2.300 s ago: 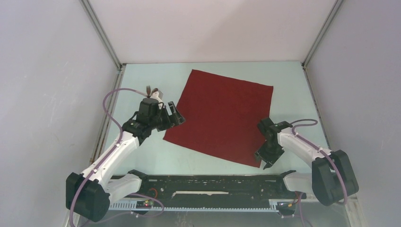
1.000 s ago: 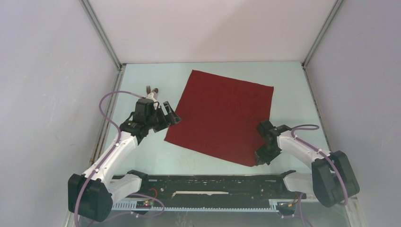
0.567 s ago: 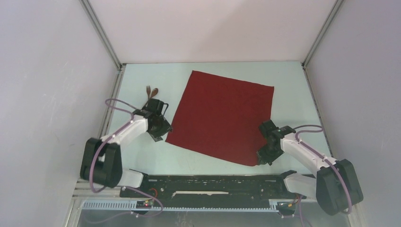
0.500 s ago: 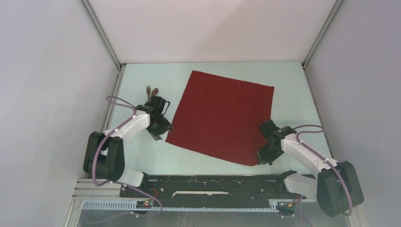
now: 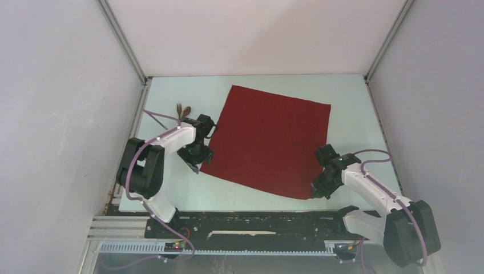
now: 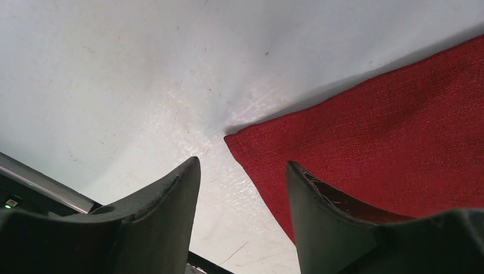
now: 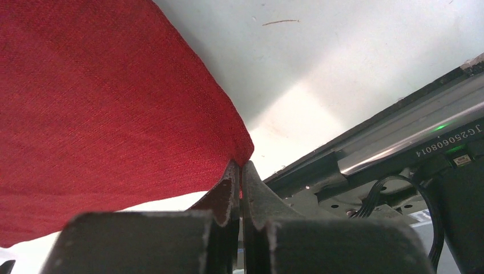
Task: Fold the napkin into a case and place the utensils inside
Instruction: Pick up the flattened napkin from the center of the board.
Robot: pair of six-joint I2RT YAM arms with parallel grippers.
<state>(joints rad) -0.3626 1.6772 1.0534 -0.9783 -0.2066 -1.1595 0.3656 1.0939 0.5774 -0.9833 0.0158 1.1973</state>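
Note:
The dark red napkin (image 5: pixel 268 140) lies flat and unfolded on the pale table. My right gripper (image 5: pixel 315 193) is shut on the napkin's near right corner (image 7: pixel 242 149), the cloth pinched between the fingertips. My left gripper (image 5: pixel 197 165) stands open at the near left corner (image 6: pixel 240 140); one finger (image 6: pixel 319 200) is over the cloth, the other (image 6: pixel 171 194) over bare table, the corner between them and not pinched. The utensils (image 5: pixel 182 109), a dark fork and spoon, lie side by side just behind the left arm, left of the napkin.
A black rail (image 5: pixel 257 220) runs along the near table edge, close in front of both grippers. Metal frame posts (image 5: pixel 122 45) and white walls enclose the table. The left arm's purple cable (image 5: pixel 162 116) loops near the utensils.
The left arm swung in low to the napkin's near left corner and its jaws narrowed. The right gripper closed on the near right corner and stayed there.

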